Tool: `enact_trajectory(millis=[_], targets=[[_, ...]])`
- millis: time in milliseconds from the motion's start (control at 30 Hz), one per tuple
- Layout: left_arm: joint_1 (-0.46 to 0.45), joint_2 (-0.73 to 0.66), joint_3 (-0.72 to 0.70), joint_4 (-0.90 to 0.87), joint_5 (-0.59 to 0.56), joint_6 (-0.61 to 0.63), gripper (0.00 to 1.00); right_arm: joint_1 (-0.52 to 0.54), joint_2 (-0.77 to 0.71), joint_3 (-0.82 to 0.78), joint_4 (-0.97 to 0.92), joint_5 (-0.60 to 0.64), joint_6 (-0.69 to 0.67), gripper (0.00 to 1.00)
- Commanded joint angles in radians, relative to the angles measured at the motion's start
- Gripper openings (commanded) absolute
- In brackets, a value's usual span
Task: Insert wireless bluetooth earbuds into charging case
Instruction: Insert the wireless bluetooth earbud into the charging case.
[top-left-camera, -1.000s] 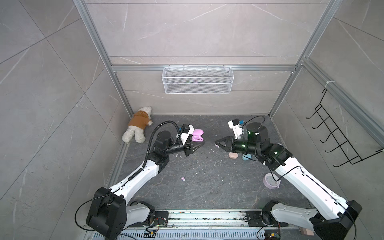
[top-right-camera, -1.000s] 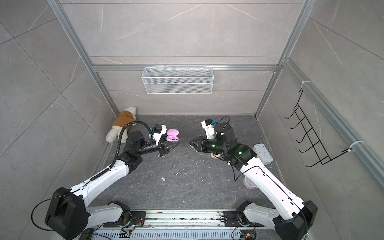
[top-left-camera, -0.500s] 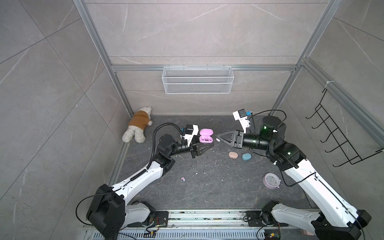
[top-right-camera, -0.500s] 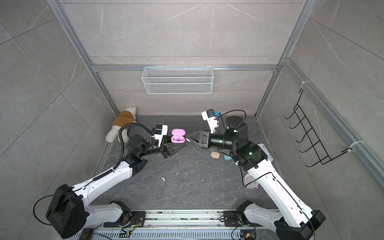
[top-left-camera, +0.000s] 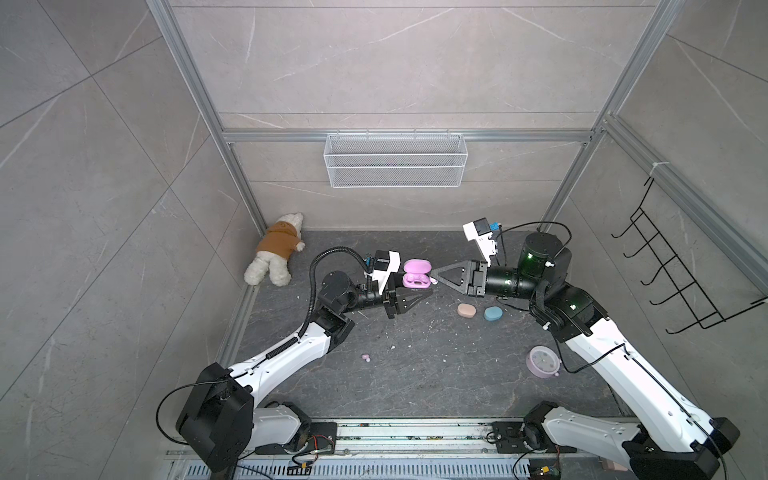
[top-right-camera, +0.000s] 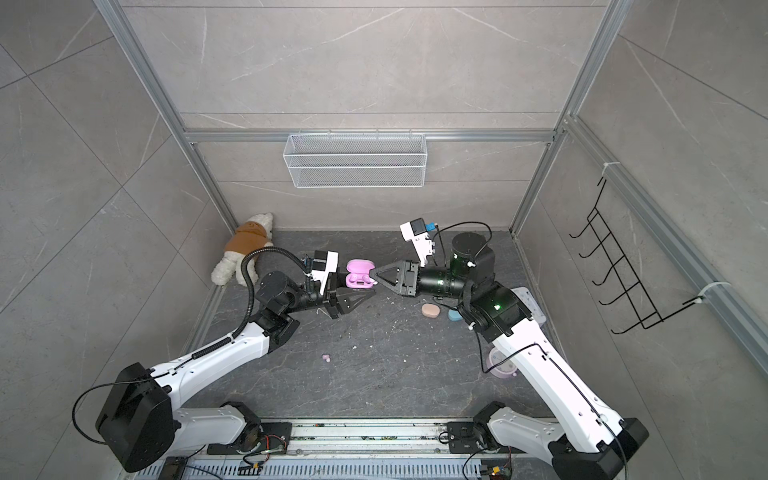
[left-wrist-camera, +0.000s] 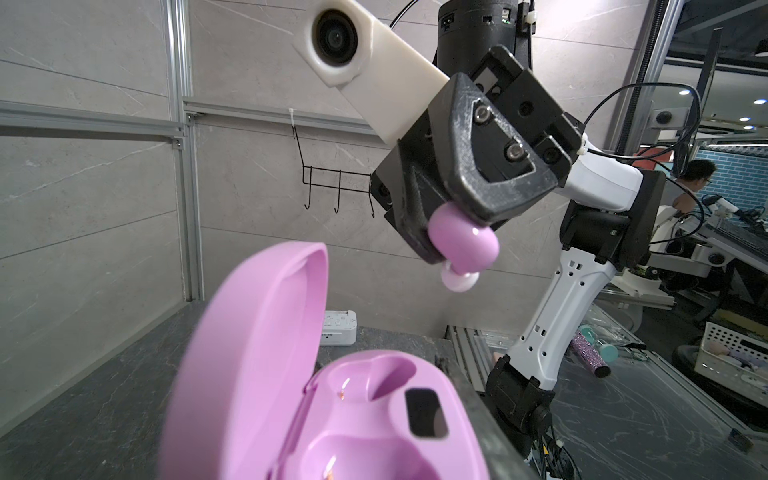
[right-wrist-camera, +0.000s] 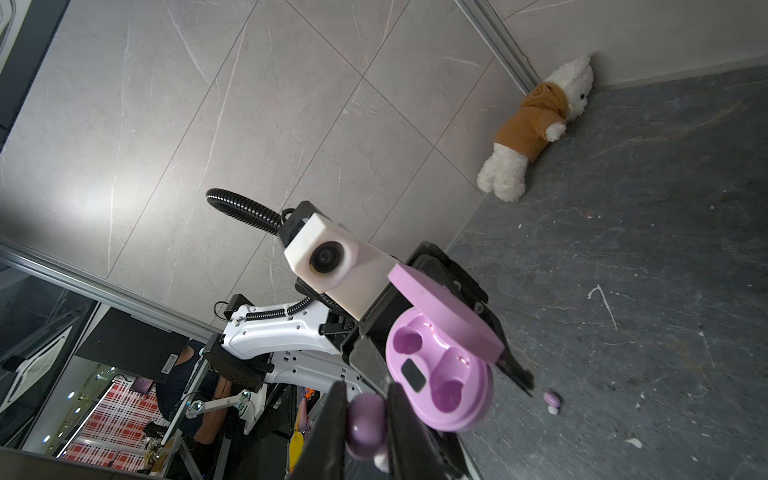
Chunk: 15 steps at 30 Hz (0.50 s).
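My left gripper (top-left-camera: 420, 291) is shut on the base of an open lilac charging case (top-left-camera: 415, 274) and holds it above the table. In the left wrist view the case (left-wrist-camera: 332, 415) shows both sockets bare, with its lid (left-wrist-camera: 257, 332) raised. My right gripper (top-left-camera: 434, 276) is shut on a lilac earbud (right-wrist-camera: 365, 419), pinched between its fingers (right-wrist-camera: 328, 432). That earbud (left-wrist-camera: 463, 243) hangs just beside the case's rim, apart from it, white tip down. A second lilac earbud (top-left-camera: 365, 357) lies loose on the table, nearer the front.
A closed peach case (top-left-camera: 466, 310) and a closed blue case (top-left-camera: 493, 313) lie under my right arm. A pink alarm clock (top-left-camera: 542, 361), a white power strip (top-right-camera: 530, 305), a plush dog (top-left-camera: 276, 253) and white crumbs are on the table. A wire basket (top-left-camera: 395, 160) hangs on the back wall.
My left arm carried the open case to the right, toward the middle. My right wrist swung back and levelled, so the held earbud now sits right at the case's edge.
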Motion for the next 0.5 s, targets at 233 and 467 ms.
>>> enact_trajectory(millis=[233, 467], targets=[[-0.018, -0.043, 0.007, 0.039, 0.047, 0.013, 0.19, 0.011, 0.019, -0.021, 0.019, -0.012, -0.005, 0.2], [-0.023, -0.043, 0.016, 0.039, 0.042, 0.017, 0.19, 0.027, 0.026, -0.022, 0.017, -0.003, -0.012, 0.2]])
